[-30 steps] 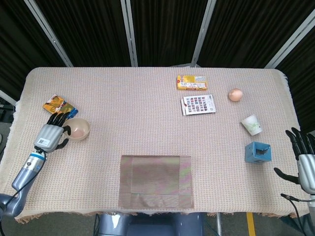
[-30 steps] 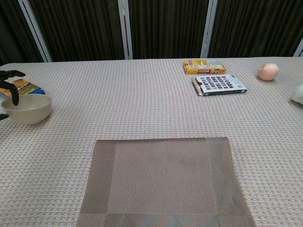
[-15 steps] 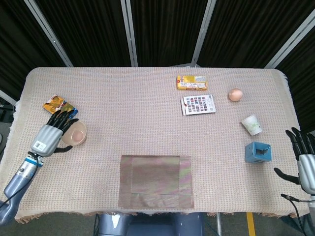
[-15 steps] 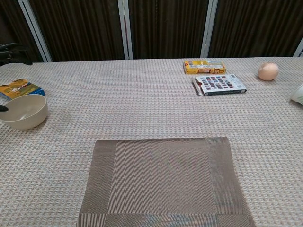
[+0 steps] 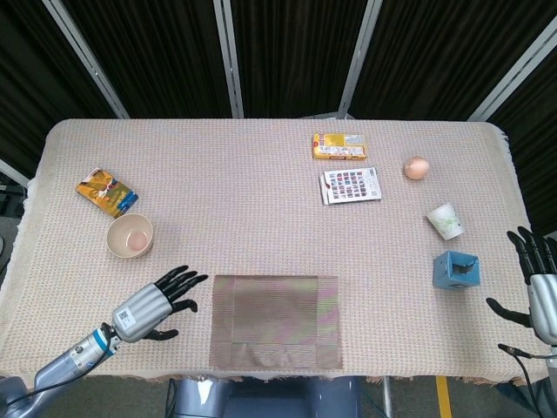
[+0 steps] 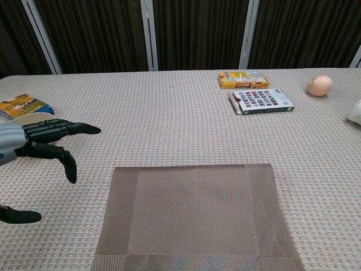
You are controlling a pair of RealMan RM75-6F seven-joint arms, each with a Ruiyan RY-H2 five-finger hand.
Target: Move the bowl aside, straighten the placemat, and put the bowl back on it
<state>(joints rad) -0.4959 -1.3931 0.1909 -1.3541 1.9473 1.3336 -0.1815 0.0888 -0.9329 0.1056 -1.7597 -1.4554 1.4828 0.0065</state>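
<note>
The bowl (image 5: 130,235) sits alone near the table's (image 5: 226,165) left edge, just in front of a colourful packet (image 5: 106,192). The placemat (image 5: 276,320) lies square at the middle of the front edge. The left hand (image 5: 157,305) hovers empty just left of the placemat, fingers spread and pointing toward it. The right hand (image 5: 538,292) hangs still in the air at the front right corner beside a blue box (image 5: 457,270); its fingers look apart and empty, though it is partly cut off.
</note>
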